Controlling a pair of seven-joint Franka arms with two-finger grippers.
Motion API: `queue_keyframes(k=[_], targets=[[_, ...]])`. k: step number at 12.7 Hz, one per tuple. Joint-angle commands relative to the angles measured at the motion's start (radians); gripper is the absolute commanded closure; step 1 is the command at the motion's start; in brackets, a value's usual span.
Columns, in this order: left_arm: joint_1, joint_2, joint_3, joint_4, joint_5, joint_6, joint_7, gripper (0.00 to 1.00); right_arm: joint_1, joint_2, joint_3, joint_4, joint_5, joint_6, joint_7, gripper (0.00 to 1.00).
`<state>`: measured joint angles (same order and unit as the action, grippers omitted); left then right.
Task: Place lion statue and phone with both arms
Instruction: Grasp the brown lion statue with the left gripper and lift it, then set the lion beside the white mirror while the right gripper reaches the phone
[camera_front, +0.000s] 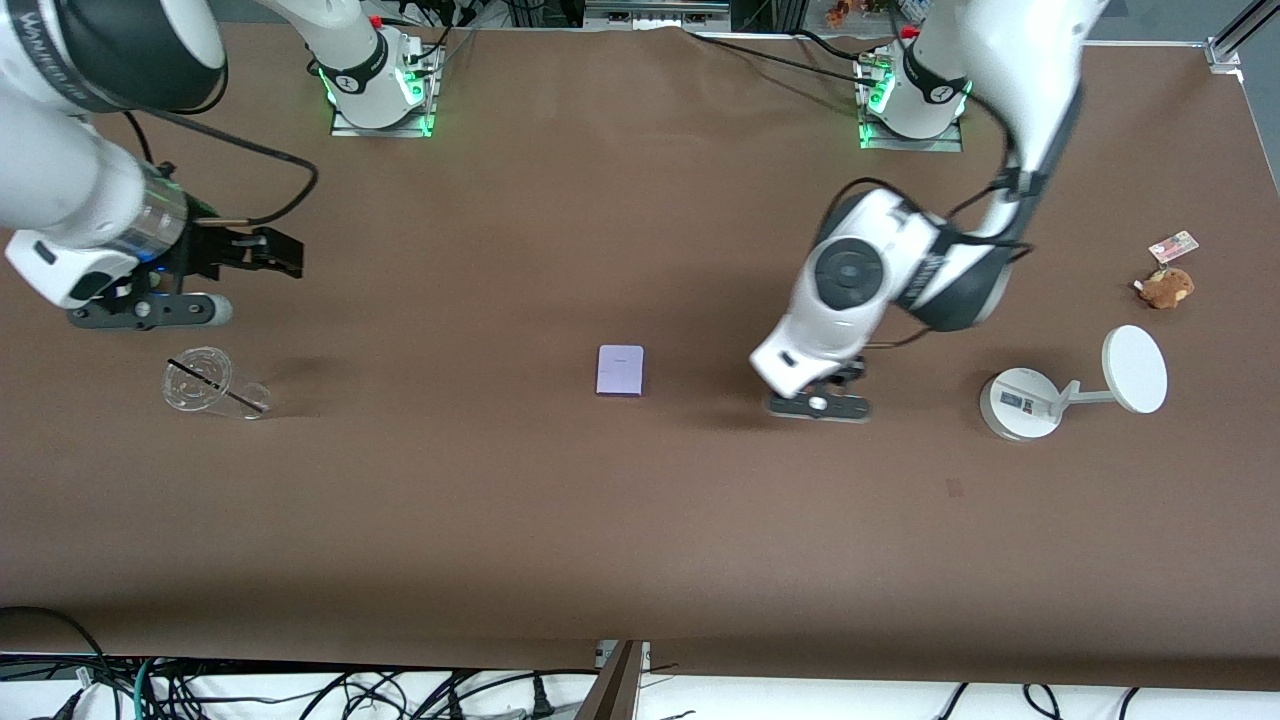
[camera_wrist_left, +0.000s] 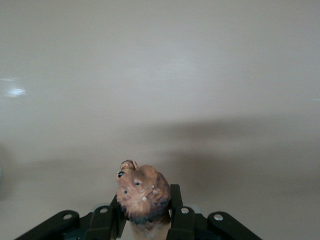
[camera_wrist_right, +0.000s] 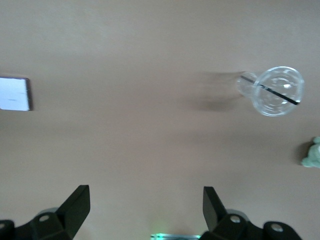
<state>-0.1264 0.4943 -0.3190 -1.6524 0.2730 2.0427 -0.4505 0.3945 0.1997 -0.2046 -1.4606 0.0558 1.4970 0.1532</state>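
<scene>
The lion statue (camera_wrist_left: 142, 192), a small orange-brown figurine, sits clamped between the black fingers of my left gripper (camera_wrist_left: 146, 207), its head sticking out past the fingertips. In the front view that gripper (camera_front: 820, 402) is low over the table between the phone and the white stand, and the hand hides the lion there. The phone (camera_front: 620, 371), a pale lavender rectangle, lies flat at mid-table and shows at the edge of the right wrist view (camera_wrist_right: 14, 93). My right gripper (camera_front: 268, 252) hangs open and empty over the right arm's end of the table (camera_wrist_right: 146, 195).
A clear plastic cup with a dark straw (camera_front: 212, 386) stands upright below the right gripper (camera_wrist_right: 274, 90). A white round-based stand with a disc (camera_front: 1040, 400) and a brown plush with a tag card (camera_front: 1166, 287) sit toward the left arm's end.
</scene>
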Motion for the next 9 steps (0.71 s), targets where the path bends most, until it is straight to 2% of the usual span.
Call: queue_keyframes(k=[1,3,6,9], targets=[[0.112,-0.046,-0.014,-0.024,-0.043,-0.076,0.166,0.93,0.059,0.021,0.007,-0.001,0.026,0.051,0.096,0.00],[0.183,-0.034,-0.012,-0.027,-0.086,-0.090,0.254,0.94,0.121,0.061,0.007,-0.001,0.019,0.098,0.163,0.00],[0.244,0.029,-0.006,-0.033,-0.074,-0.067,0.279,1.00,0.173,0.124,0.007,-0.001,0.027,0.181,0.226,0.00],[0.335,0.081,-0.006,-0.036,-0.072,-0.056,0.396,0.99,0.227,0.211,0.008,-0.001,0.030,0.279,0.284,0.00]])
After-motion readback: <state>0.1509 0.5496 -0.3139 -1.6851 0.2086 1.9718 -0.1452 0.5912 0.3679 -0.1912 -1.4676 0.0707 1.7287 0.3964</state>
